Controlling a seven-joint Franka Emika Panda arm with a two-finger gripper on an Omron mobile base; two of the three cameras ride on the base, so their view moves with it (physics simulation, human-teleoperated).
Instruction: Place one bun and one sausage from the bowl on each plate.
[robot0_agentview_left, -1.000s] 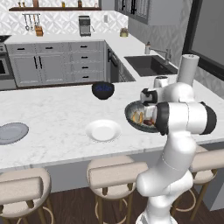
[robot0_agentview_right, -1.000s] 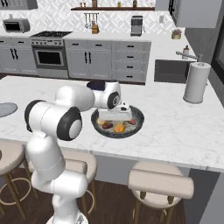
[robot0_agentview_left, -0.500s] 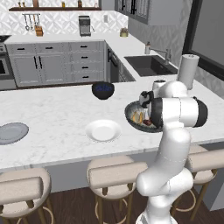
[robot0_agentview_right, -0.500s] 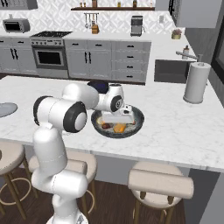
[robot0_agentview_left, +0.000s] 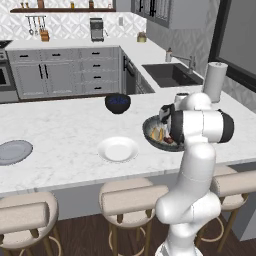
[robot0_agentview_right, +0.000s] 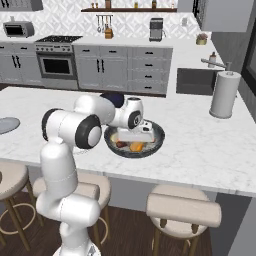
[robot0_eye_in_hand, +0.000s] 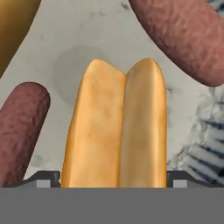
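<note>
The gripper (robot0_eye_in_hand: 112, 177) was down inside the wide shallow dark-grey bowl (robot0_agentview_right: 159, 131) on the white marble surface (robot0_agentview_left: 60, 130), its dark fingertips (robot0_eye_in_hand: 43, 178) spread apart on either side of a golden-orange split bun (robot0_eye_in_hand: 116, 127), not visibly clamping it. One reddish-brown sausage (robot0_eye_in_hand: 22, 131) lay at nine o'clock of the bun, another (robot0_eye_in_hand: 183, 37) at one o'clock. The glossy white plate (robot0_agentview_left: 118, 149) sat at nine o'clock of the bowl, the pale grey-blue plate (robot0_agentview_left: 14, 151) farther that way.

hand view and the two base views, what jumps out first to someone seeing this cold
In the hand view a golden split bun lies lengthwise between the finger tips on the bowl's speckled floor, a sausage on either side. From the base, the white arm bends down over the dark-grey bowl on the marble counter; a white plate sits nearby.
</note>
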